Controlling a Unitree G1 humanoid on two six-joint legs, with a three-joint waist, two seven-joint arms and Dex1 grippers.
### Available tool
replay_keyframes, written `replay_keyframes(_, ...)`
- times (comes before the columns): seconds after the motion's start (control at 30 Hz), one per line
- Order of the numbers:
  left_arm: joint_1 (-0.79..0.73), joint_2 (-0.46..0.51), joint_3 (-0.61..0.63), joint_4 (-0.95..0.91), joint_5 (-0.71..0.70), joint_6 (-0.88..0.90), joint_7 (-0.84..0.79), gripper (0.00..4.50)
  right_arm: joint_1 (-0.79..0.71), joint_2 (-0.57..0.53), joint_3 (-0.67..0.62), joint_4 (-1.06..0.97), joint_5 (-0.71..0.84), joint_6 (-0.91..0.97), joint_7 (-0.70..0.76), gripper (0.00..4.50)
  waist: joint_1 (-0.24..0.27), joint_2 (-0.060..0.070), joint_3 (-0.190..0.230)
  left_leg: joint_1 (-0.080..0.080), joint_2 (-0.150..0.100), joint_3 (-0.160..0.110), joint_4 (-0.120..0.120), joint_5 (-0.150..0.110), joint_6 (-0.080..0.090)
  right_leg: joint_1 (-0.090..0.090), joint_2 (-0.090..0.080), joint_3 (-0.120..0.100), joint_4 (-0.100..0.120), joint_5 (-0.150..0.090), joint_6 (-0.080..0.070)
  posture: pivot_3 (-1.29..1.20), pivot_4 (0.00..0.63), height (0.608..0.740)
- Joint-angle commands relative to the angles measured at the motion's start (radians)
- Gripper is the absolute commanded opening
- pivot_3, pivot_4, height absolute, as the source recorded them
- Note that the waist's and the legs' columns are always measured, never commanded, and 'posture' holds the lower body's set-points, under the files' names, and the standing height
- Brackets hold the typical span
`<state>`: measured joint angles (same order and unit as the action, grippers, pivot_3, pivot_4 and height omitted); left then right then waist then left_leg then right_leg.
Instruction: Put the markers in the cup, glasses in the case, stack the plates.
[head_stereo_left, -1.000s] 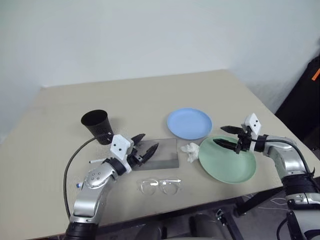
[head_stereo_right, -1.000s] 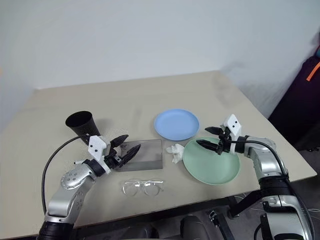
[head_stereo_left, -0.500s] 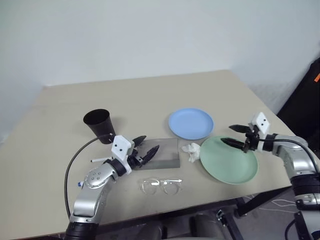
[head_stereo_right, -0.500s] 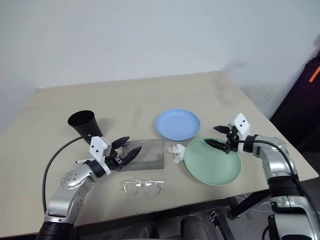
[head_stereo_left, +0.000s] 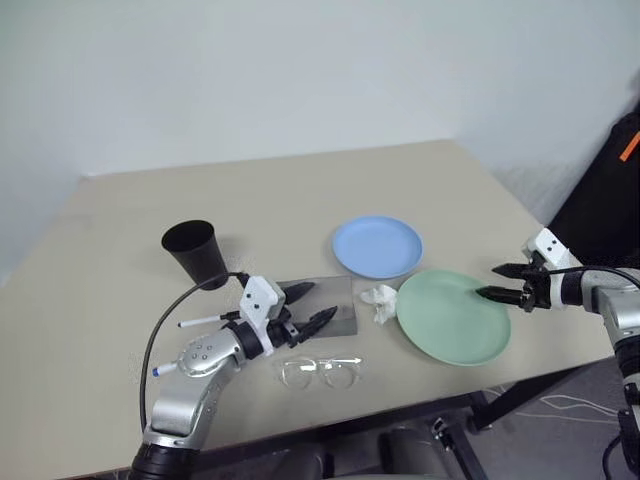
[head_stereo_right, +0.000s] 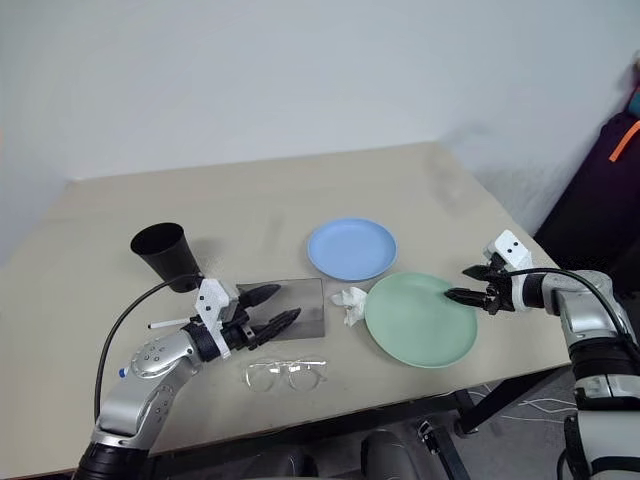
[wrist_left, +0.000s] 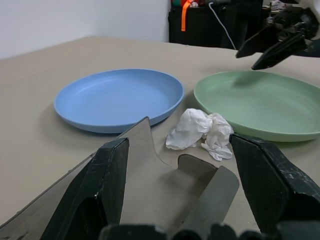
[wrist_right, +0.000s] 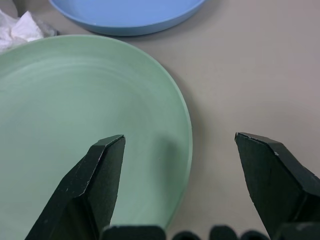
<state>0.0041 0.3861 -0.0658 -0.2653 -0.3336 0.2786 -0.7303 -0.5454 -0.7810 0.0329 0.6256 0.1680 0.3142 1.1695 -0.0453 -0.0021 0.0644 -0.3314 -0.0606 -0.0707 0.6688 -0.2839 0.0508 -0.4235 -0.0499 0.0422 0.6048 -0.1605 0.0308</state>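
The place reads as a bare lab or test room: a plain beige rectangular desk (head_stereo_left: 120, 240) stands against blank white walls (head_stereo_left: 250, 70), with dark equipment bearing an orange strap (head_stereo_left: 631, 148) at three o'clock and white cables (head_stereo_left: 575, 405) on the grey floor.

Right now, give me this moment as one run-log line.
left tool: open, over case | right tool: open, at green plate edge | blue plate: unstacked | glasses: on table

Crumpled white tissue (head_stereo_left: 380, 302) on beige table (head_stereo_left: 300, 200); dark bag with orange strap (head_stereo_left: 630, 150) at room's edge.
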Motion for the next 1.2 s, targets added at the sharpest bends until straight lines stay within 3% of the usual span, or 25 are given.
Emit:
replay_keyframes(0.03,-0.024,0.002,-0.001,-0.034,-0.022,0.004,-0.006,3.39,-0.050,0.023,0.004,0.041,-0.010,0.015,-0.004,3.81,0.000,0.000,0.000,0.000,0.000,0.002,0.000,0.000,0.000,0.000,0.000,0.000,0.000,0.000,0.000,0.00,0.000,0.740)
replay_keyframes(0.3,-0.018,0.003,-0.005,-0.045,-0.028,0.012,-0.013,3.39,-0.097,0.066,0.024,0.150,-0.046,0.013,-0.020,3.81,0.000,0.000,0.000,0.005,0.000,0.004,0.000,-0.001,0.001,0.000,0.000,0.004,0.000,0.001,0.001,0.00,0.000,0.740)
replay_keyframes(0.33,-0.017,0.002,-0.007,-0.046,-0.028,0.012,-0.012,3.42,-0.103,0.069,0.024,0.161,-0.050,0.009,-0.022,3.64,0.000,0.000,0.000,0.005,0.000,0.004,0.000,-0.001,0.002,0.000,0.000,0.004,0.000,0.001,0.001,0.00,0.000,0.740)
replay_keyframes(0.4,-0.017,0.001,-0.010,-0.046,-0.027,0.012,-0.009,3.43,-0.112,0.073,0.023,0.178,-0.056,0.003,-0.024,3.25,0.000,-0.001,0.000,0.005,0.001,0.005,0.000,-0.001,0.002,0.000,0.000,0.004,0.000,0.001,0.001,0.00,0.000,0.740)
replay_keyframes(0.7,-0.015,0.002,-0.016,-0.045,-0.025,0.009,-0.006,3.43,-0.136,0.080,0.016,0.218,-0.054,-0.002,-0.025,0.21,0.000,0.000,0.000,0.005,0.000,0.006,0.000,-0.002,0.004,0.000,0.000,0.006,0.000,0.001,0.001,0.00,0.000,0.740)
replay_keyframes(0.73,-0.016,0.002,-0.017,-0.044,-0.025,0.008,-0.006,3.43,-0.137,0.081,0.014,0.219,-0.051,0.001,-0.021,0.03,0.000,-0.001,0.000,0.006,0.000,0.006,0.000,-0.002,0.004,0.000,0.000,0.006,0.000,0.001,0.001,0.00,0.000,0.740)
replay_keyframes(1.2,-0.015,0.003,-0.026,-0.039,-0.022,0.006,-0.005,3.43,-0.198,0.112,-0.066,0.190,0.068,0.178,0.125,0.03,-0.001,-0.001,0.000,0.006,0.001,0.007,0.000,-0.003,0.004,0.000,0.001,0.006,0.000,0.001,0.001,0.00,0.000,0.740)
